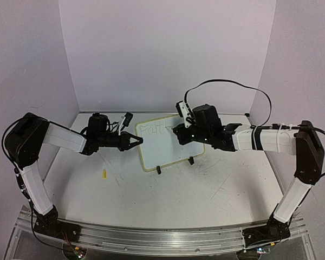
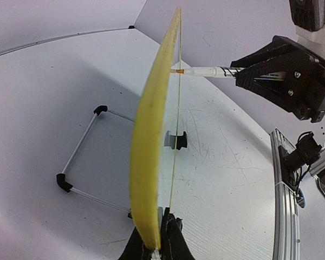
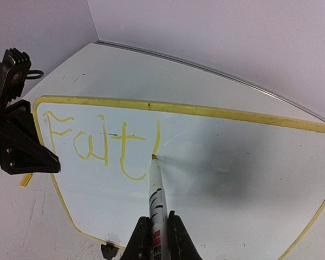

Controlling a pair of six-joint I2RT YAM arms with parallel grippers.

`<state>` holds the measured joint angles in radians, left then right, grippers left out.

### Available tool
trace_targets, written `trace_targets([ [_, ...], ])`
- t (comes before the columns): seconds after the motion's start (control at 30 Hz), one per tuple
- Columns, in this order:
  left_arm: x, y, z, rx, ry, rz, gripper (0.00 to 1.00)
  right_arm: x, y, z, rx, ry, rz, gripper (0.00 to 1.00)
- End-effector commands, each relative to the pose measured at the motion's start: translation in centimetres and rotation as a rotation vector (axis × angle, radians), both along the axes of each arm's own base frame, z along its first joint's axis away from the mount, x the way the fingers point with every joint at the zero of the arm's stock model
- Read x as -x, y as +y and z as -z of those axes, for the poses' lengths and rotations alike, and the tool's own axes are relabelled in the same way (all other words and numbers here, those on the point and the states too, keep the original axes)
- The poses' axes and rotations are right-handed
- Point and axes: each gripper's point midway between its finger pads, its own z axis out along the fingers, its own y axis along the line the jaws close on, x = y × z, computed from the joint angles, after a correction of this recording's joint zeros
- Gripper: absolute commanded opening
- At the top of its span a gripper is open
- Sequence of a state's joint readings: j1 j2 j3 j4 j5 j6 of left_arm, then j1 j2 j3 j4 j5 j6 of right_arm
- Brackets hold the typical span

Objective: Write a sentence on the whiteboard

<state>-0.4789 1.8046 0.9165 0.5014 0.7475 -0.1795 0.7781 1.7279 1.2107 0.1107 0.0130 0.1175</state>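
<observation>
Working over a scuffed matte white tabletop. Pinching, between the closed black fingers of the left pincer, the edge of a smooth, round-cornered rectangular whiteboard with thin yellow rim, standing propped just ahead. Squeezing, in the right pincer, a slim white cylindrical marker, pressing its orange tip ahead onto the board beside wobbly yellow letters.

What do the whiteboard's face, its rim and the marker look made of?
Whiteboard face: smooth white, probably a coated panel, since the ink sits in clean strokes. Rim: matte yellow, likely plastic, with rounded corners. Marker: white barrel with printed label, probably plastic; the orange tip may be felt.
</observation>
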Motion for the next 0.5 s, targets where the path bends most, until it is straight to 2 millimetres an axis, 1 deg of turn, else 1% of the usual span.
trace_targets([
  [0.0,-1.6,1.0,0.6,-0.082,-0.051,-0.075,0.00,0.7,-0.3,-0.1,-0.012,0.016,0.007,0.00],
  [0.23,-1.5,1.1,0.8,-0.085,-0.046,-0.074,0.00,0.8,-0.2,0.1,-0.006,0.020,0.009,0.00],
  [0.47,-1.5,1.1,0.7,-0.084,-0.049,-0.075,0.00,0.2,-0.1,-1.4,-0.025,-0.016,0.021,0.00],
])
